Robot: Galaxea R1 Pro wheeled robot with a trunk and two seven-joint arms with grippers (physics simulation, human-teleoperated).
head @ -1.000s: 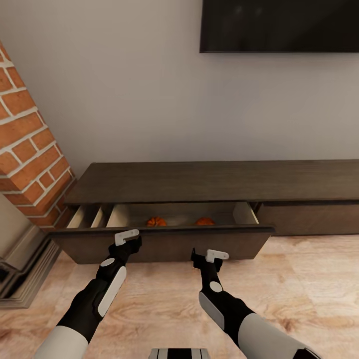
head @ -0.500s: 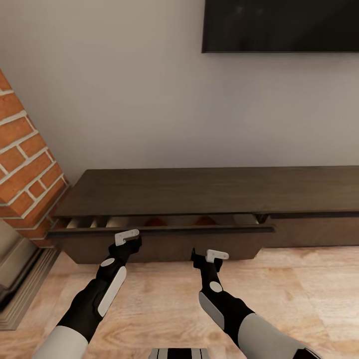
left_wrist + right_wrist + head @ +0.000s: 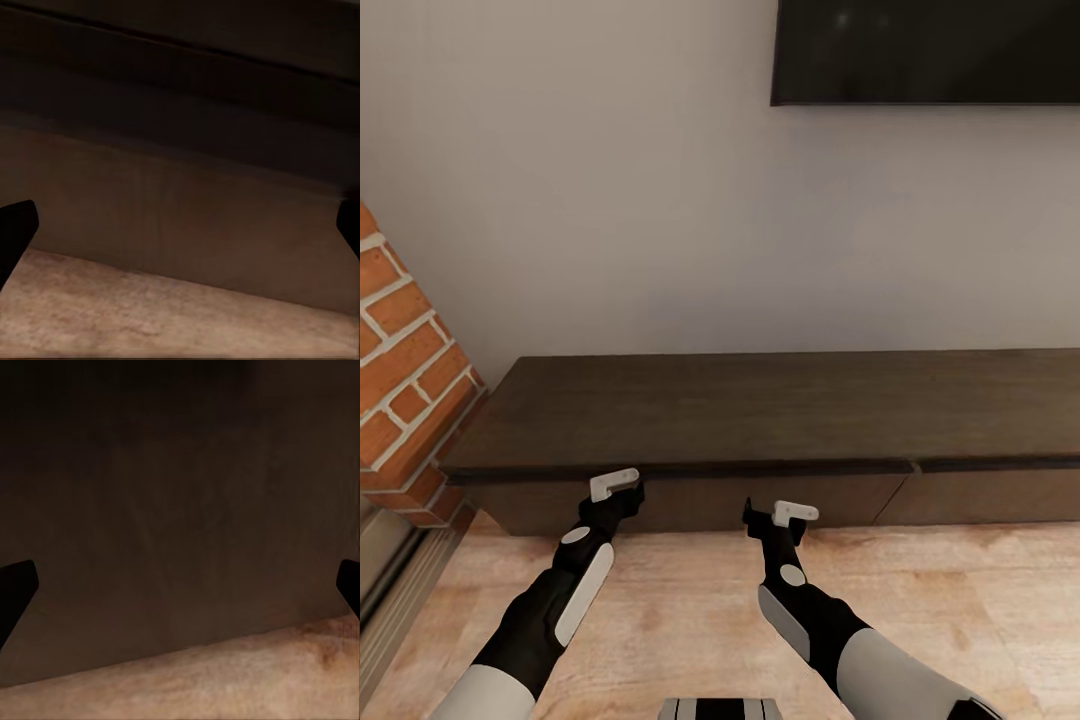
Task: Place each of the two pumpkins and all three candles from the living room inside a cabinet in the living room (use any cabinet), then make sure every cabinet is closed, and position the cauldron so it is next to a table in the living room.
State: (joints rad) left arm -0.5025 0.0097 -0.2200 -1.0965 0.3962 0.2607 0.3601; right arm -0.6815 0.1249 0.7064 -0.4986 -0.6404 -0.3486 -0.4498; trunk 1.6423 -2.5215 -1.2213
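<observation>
Both the left gripper (image 3: 614, 487) and right gripper (image 3: 788, 513) are held against the cabinet (image 3: 760, 410) front, fingers spread open and empty; the drawer appears pushed flush, presumably to close it.

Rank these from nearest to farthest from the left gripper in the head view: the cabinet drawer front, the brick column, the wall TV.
1. The cabinet drawer front: right at the left gripper, just ahead of its tips.
2. The brick column: off to the robot's left, beside the cabinet's end.
3. The TV: high on the wall, up and to the right.
</observation>
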